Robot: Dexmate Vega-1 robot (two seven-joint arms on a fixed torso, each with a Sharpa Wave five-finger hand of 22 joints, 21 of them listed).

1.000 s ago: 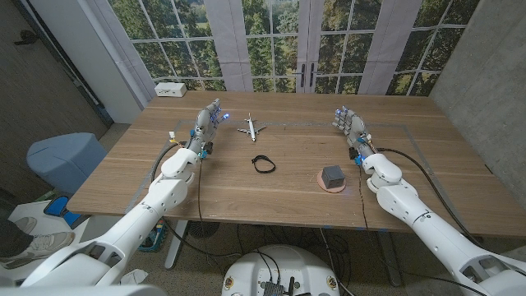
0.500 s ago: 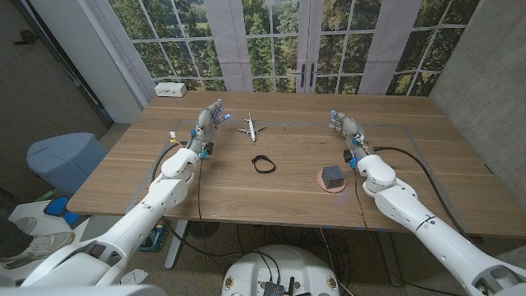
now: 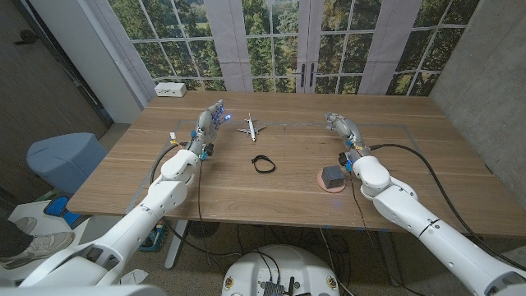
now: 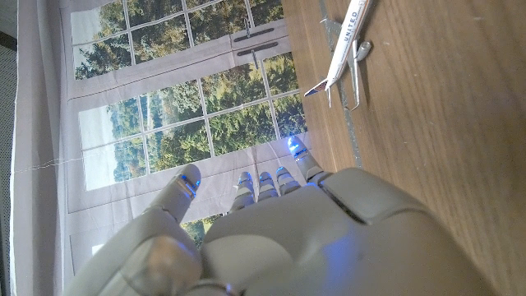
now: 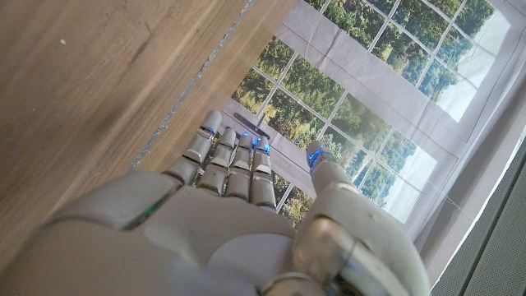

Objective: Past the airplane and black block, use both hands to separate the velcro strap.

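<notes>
A black velcro strap (image 3: 263, 164), looped into a small ring, lies mid-table. Beyond it stands a small white toy airplane (image 3: 251, 128) (image 4: 345, 43). A dark grey block (image 3: 333, 175) sits on a round pink coaster to the strap's right. My left hand (image 3: 209, 123) (image 4: 288, 230) is raised at the left of the airplane, fingers apart, holding nothing. My right hand (image 3: 341, 128) (image 5: 238, 222) is raised beyond the block, fingers extended and empty. Both hands are well away from the strap.
A white box (image 3: 171, 89) sits at the table's far left corner. Large windows with pale curtains stand behind the table. A line of tape (image 3: 308, 125) runs across the far part of the table. A blue bin (image 3: 64, 160) stands on the floor at left.
My right hand and forearm have swung leftward, toward the table's middle. The left hand has hardly moved. The strap, airplane and block are where they were.
</notes>
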